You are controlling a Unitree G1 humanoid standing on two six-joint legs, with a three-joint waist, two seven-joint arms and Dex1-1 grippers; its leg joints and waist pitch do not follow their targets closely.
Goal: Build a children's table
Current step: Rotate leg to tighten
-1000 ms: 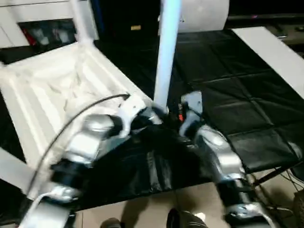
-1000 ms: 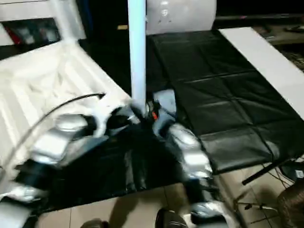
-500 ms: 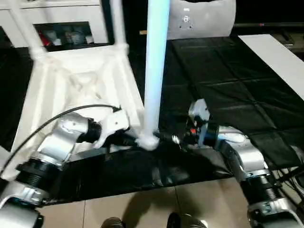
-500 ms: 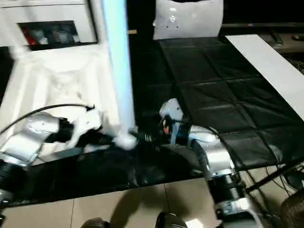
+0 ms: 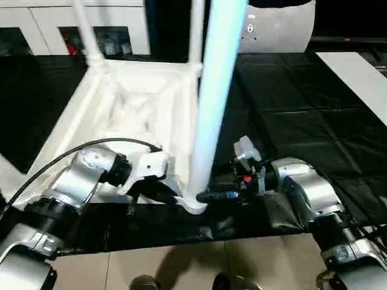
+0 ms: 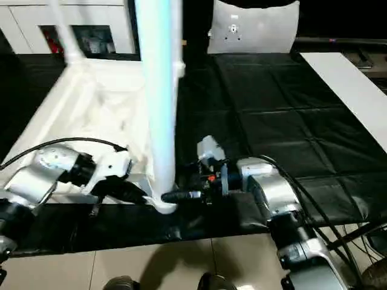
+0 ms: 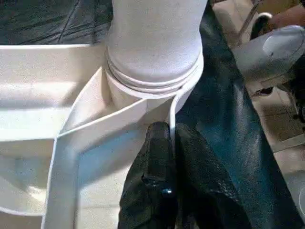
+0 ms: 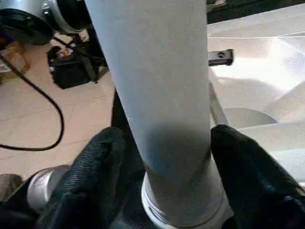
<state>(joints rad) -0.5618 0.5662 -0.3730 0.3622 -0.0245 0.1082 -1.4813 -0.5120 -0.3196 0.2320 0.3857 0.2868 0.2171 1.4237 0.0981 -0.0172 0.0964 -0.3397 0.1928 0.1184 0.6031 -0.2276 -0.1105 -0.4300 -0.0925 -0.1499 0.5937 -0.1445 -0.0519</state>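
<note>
**Four legs standing, two hands at the near corner**

The children's table (image 5: 130, 112) lies upside down on black mats (image 5: 302, 133). Four legs rise from its corner sockets: two far ones (image 5: 84, 33), one on the left and the near leg (image 5: 214, 90). The left hand (image 7: 164, 157) pinches the tabletop's rim beside the near socket. The right hand (image 8: 167, 162) straddles the near leg's base; whether it grips, I cannot tell.

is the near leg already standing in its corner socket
Yes, the leg stands upright, its base seated in the round corner socket of the table top.
</note>
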